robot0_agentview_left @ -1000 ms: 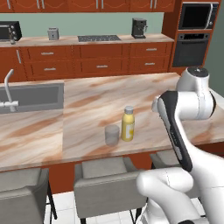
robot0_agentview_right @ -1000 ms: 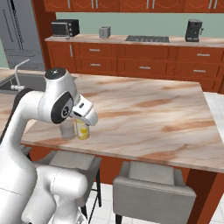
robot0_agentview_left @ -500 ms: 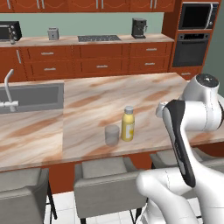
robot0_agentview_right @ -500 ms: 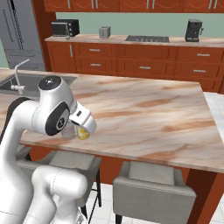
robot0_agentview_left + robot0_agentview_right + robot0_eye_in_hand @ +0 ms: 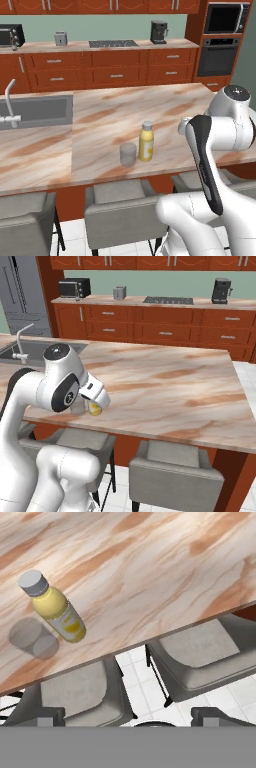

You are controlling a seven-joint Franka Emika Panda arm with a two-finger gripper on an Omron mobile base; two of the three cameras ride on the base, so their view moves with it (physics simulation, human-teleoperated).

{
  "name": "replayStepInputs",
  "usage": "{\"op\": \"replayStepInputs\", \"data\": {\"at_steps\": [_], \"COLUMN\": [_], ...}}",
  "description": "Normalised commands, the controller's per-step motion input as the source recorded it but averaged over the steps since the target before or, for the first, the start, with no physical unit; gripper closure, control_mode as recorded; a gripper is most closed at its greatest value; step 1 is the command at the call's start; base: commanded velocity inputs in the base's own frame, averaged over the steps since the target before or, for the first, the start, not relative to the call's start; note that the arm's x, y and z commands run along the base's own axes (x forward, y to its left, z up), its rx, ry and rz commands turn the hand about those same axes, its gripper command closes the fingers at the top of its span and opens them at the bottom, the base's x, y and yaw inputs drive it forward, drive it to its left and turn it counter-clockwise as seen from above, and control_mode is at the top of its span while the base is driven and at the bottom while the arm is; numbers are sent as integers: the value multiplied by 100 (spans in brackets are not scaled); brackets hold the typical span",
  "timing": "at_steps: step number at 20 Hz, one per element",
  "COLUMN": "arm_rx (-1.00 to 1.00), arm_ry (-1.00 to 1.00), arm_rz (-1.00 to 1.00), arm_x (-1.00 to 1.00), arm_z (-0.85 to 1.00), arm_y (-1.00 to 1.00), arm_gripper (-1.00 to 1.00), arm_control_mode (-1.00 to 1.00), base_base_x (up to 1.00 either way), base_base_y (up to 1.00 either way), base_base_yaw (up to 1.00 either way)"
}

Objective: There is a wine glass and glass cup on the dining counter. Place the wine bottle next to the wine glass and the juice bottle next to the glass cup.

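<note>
Juice bottle (image 5: 146,142) upright near front edge of dining counter (image 5: 165,107), just beside glass cup (image 5: 128,154); rigid, smooth, likely slippery, light; best gripped mid-body below cap; claw spread, empty

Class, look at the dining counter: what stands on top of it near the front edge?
On the dining counter stand the juice bottle and the glass cup, side by side.

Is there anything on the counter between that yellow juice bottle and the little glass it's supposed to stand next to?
Nothing visible: the juice bottle already stands right beside the glass cup on the dining counter.
</note>
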Motion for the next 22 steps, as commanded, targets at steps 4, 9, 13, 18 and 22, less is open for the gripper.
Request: {"op": "replayStepInputs", "data": {"at_steps": [4,9,13,18,22], "arm_rx": [0,0,0,0,0], "arm_ry": [0,0,0,0,0], "arm_rz": [0,0,0,0,0], "arm_x": [0,0,0,0,0], "arm_z": [0,0,0,0,0], "arm_y": [0,0,0,0,0], "arm_gripper": [-100,-100,-100,-100,-100], "arm_control_mode": [100,100,100,100,100], "base_base_x": [0,-30,-75,-77,-31], "base_base_y": [0,0,0,0,-47], "base_base_yaw": [0,0,-2,-4,-5]}}
